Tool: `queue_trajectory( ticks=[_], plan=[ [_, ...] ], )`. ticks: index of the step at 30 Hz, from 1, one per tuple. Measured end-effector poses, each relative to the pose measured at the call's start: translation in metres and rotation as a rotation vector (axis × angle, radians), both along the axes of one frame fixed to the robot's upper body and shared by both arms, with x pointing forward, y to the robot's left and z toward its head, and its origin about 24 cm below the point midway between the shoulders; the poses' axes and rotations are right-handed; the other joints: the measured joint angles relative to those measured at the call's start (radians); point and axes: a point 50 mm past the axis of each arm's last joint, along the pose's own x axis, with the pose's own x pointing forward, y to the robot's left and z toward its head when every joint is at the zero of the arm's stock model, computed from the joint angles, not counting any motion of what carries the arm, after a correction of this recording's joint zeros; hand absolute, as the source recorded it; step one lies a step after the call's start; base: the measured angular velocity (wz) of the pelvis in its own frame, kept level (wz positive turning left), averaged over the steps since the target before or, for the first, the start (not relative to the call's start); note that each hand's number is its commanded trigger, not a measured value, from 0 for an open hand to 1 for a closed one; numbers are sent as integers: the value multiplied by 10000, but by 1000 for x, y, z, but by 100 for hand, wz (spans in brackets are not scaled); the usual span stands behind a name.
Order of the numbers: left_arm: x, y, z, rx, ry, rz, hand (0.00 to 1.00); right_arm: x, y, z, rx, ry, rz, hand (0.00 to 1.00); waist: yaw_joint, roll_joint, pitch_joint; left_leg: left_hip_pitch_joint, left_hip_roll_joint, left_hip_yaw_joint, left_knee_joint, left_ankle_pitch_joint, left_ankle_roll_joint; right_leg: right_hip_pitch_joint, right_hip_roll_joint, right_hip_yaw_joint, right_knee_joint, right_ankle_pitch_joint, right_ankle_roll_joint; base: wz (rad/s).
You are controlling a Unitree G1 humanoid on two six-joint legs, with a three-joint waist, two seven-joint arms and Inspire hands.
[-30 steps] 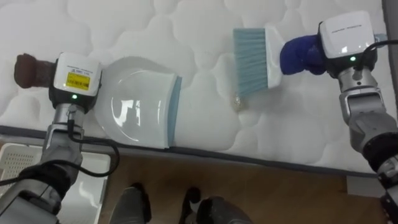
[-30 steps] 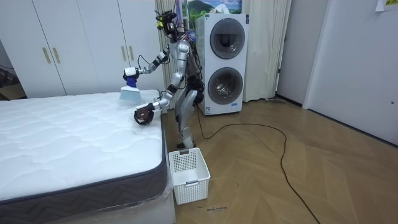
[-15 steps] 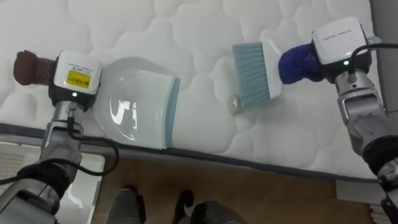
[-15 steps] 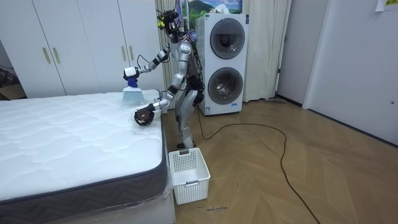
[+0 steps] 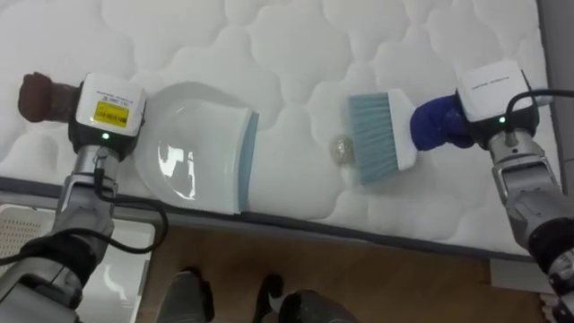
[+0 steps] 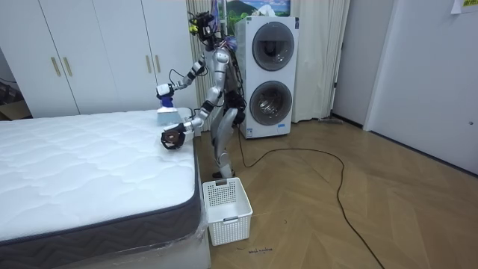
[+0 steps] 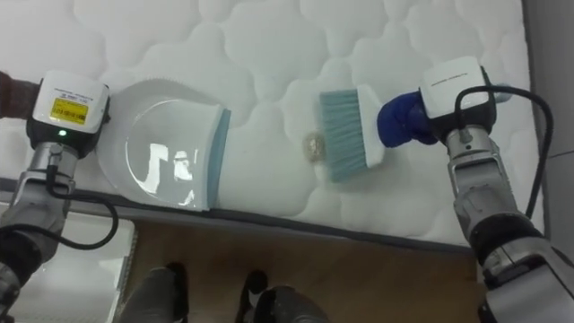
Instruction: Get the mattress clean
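The robot is standing at the edge of a white quilted mattress. Its blue-covered right hand is gripping a blue-bristled hand brush, with a small pale crumpled scrap lying just beside the bristles. Its brown-covered left hand is clenching a white plastic dustpan nearby.

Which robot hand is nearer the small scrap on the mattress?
Right. The right robot hand grips the brush beside the scrap; the left robot hand lies past the dustpan, on its far side.

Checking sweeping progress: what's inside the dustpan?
Nothing visible inside the dustpan; the scrap lies on the mattress beside the brush. The pan's handle is hidden under the left wrist.
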Motion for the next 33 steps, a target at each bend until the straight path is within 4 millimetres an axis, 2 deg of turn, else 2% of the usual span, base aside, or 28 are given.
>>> queue_trajectory(
  ticks=[10,17,27,33],
  plan=[
    [0,2,1,128,-35,48,100,-17,-18,-14,-280,615,-446,100,14,56,-13,-21,57,117,5,1,-2,-24,65,52,-46,4,-5,-1],
    [1,-2,1,290,70,-97,100,-25,-33,-14,-594,850,-831,100,-17,336,-57,29,47,164,-51,5,-2,-48,19,82,5,5,-7,0],
    [4,2,5,320,-9,236,100,-36,-48,-21,-575,1171,-1502,100,-41,359,-63,-116,52,423,-16,4,4,-485,-29,417,302,-22,3,-8],
    [5,0,6,298,-55,207,100,-36,-51,-18,-665,1063,-1499,100,-38,400,-75,-227,-101,449,-54,5,6,-741,-156,443,447,-69,-34,0]
  ],
)
